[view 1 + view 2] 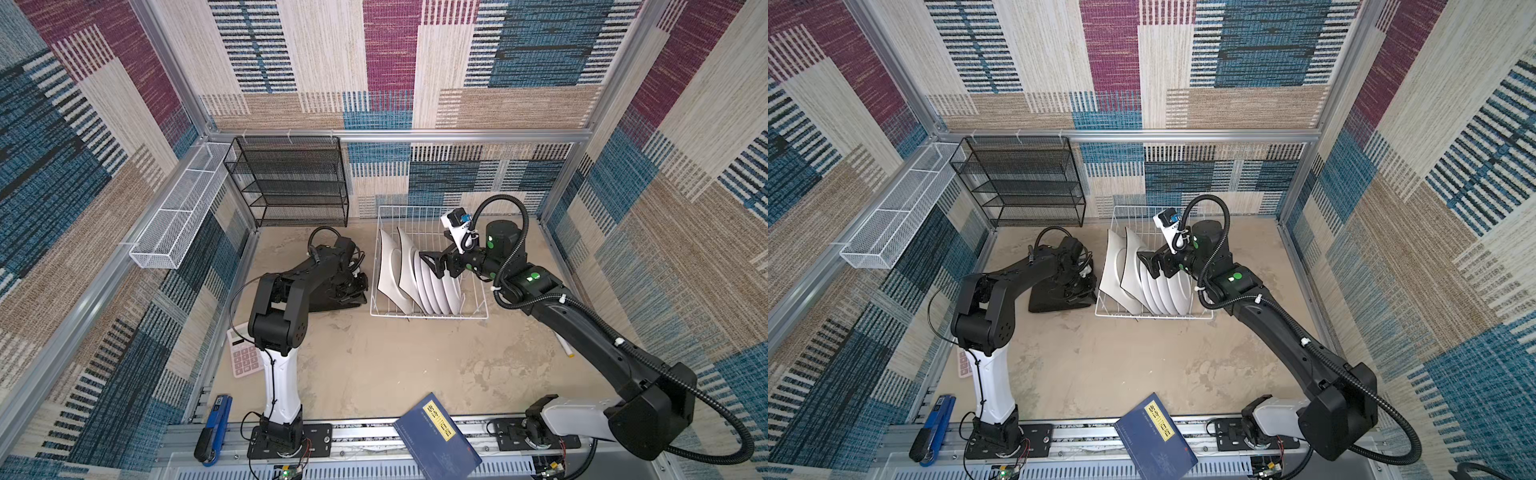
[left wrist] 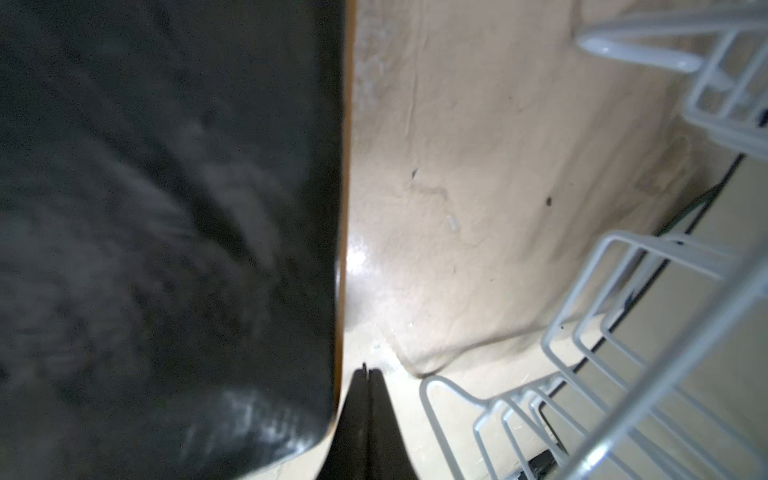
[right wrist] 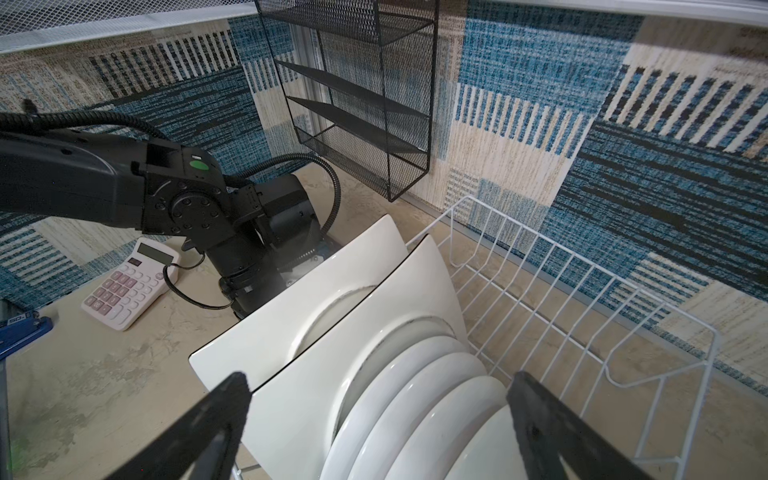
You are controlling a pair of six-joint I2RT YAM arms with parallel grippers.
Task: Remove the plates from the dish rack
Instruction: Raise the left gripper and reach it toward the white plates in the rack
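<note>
The right gripper (image 1: 431, 264) hangs with its jaws spread wide and nothing between them, wrist pointing left, just above the top edges of the plates. These stand on edge in the dish rack (image 1: 457, 317), far and right of centre on the table (image 1: 395, 365): two square plates (image 1: 390, 270) at the left end and the round plates (image 1: 441, 291) packed to their right. The row runs left to right, each face near to far. The jaws seem spread at a slant over several plates rather than squarely across one rim, so I judge a wrist turn comes before any pinch.

The left gripper (image 2: 365, 376) is clenched on nothing, low beside a black slab (image 2: 166, 208), probably a square plate lying face down just left of the rack. Only the left wrist view shows those closed tips; the top views hide them. Whether they touch the slab I cannot tell. The right wrist view adds the plates' white faces (image 3: 332, 291).
</note>
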